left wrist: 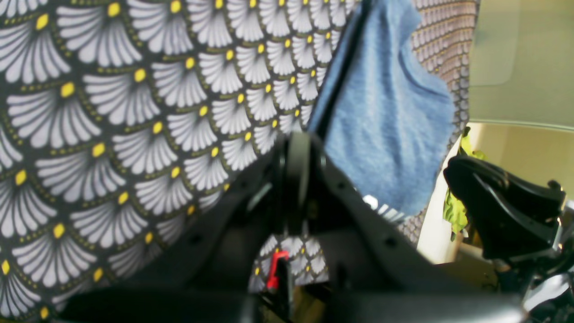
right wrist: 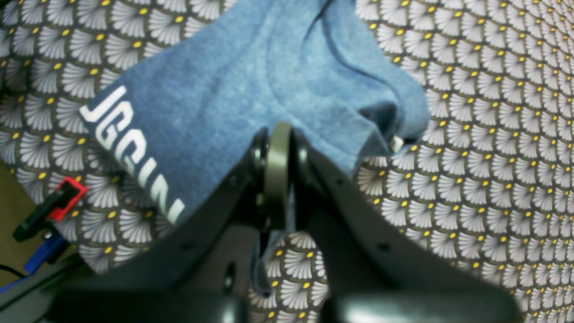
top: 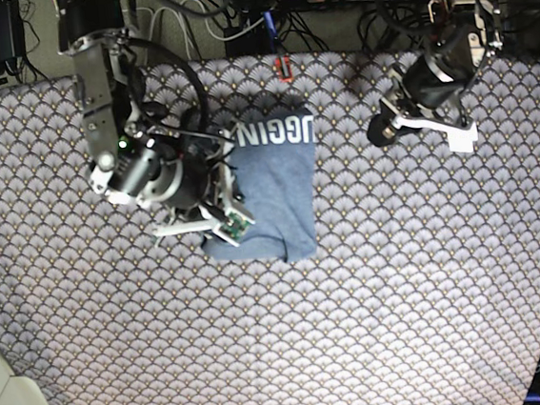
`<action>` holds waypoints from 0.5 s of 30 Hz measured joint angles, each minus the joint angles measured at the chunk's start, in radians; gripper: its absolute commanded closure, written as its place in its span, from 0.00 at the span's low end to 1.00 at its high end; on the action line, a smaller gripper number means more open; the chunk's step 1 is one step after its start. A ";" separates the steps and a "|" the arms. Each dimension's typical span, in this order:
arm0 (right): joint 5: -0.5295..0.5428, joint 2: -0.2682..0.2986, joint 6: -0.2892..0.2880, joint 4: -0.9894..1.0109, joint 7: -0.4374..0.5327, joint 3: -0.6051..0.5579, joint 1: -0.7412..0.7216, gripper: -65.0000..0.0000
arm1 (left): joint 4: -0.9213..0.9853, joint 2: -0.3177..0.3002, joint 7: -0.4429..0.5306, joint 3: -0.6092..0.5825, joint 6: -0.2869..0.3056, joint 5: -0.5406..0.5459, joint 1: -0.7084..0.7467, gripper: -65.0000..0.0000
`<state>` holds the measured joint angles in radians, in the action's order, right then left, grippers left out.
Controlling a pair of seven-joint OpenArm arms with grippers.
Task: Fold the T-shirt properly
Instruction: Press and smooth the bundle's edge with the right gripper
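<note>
above the t-shirt [top: 273, 188] left side, right hand [right wrist: 277, 148] is shut; tablecloth [top: 403, 295] bare around.

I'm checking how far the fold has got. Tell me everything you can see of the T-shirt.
The T-shirt is heathered slate-blue, soft knit by its look, folded into a narrow upright rectangle near the middle of the patterned tablecloth. White block letters reading "UGGIN" run across its far end. Its surface is gently creased, and one corner bulges open in the right wrist view. The right end effector is shut above its left side; the left end effector is clear of it.
</note>
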<state>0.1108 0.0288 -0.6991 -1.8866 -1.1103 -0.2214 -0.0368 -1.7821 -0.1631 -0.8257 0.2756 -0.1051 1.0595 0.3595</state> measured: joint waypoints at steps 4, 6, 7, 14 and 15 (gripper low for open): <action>0.002 0.010 0.000 0.084 0.012 -0.002 -0.004 1.00 | 0.000 0.000 0.001 0.000 -0.001 0.000 0.005 1.00; -0.002 0.017 0.000 0.121 0.012 -0.001 -0.008 1.00 | 0.000 0.000 0.002 0.002 0.000 0.002 0.013 1.00; -0.002 0.019 0.000 0.133 0.023 -0.001 -0.012 1.00 | 0.000 -0.001 0.004 0.002 0.001 0.001 0.018 1.00; -0.003 0.043 0.000 0.257 0.129 0.005 -0.020 1.00 | 0.000 -0.001 0.014 0.004 -0.002 0.003 0.039 1.00; -0.002 0.043 0.000 0.266 0.132 0.005 -0.020 1.00 | 0.000 0.000 0.014 0.004 0.000 0.004 0.045 1.00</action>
<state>0.1093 0.0723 -0.6987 -1.6203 -0.9783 -0.2161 -0.0570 -1.7824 -0.1635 -0.8116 0.2798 -0.1047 1.0634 0.4049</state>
